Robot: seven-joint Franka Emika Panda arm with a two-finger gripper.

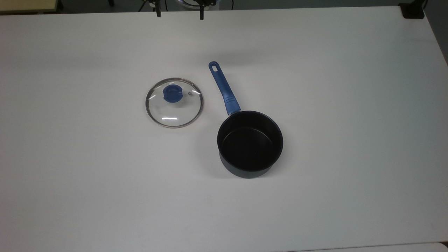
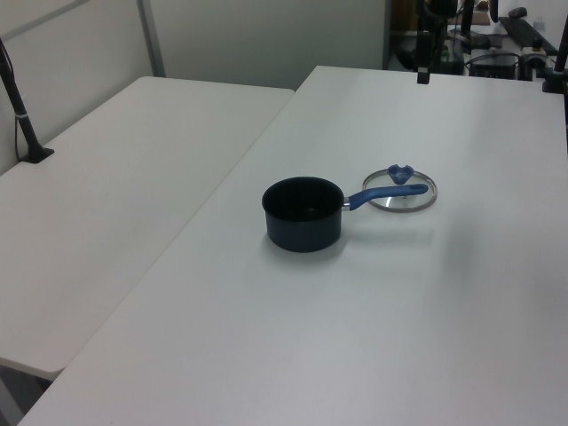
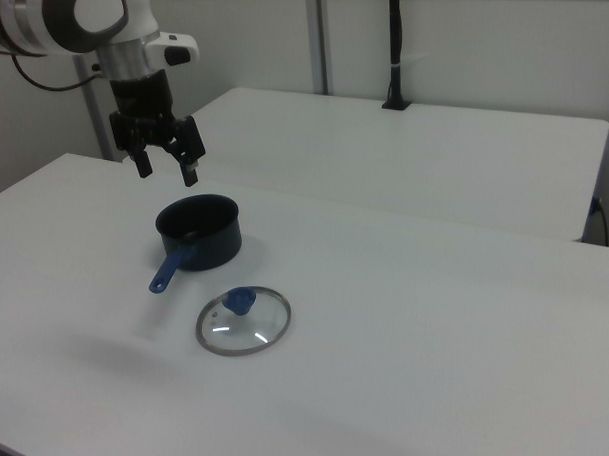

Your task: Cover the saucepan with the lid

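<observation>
The lid (image 1: pixel 174 102), clear glass with a metal rim and a blue knob, lies flat on the white table (image 1: pixel 105 182), to the left of the saucepan in the top view. The saucepan (image 1: pixel 250 143) stands upright, dark navy with a black empty inside. Its long blue handle (image 1: pixel 224 89) points up and left in the top view, past the lid's right side. In the right view the lid (image 3: pixel 244 321) lies in front of the saucepan (image 3: pixel 197 229). My gripper (image 3: pixel 166 169) hangs in the air above and behind the saucepan, open and holding nothing. In the left view the saucepan (image 2: pixel 303 213) stands in front of the lid (image 2: pixel 401 189).
A second white table (image 2: pixel 115 204) adjoins this one along a seam. A black post on a base (image 3: pixel 395 51) stands on that second table. A black stand base (image 1: pixel 413 10) sits at the top view's upper right corner.
</observation>
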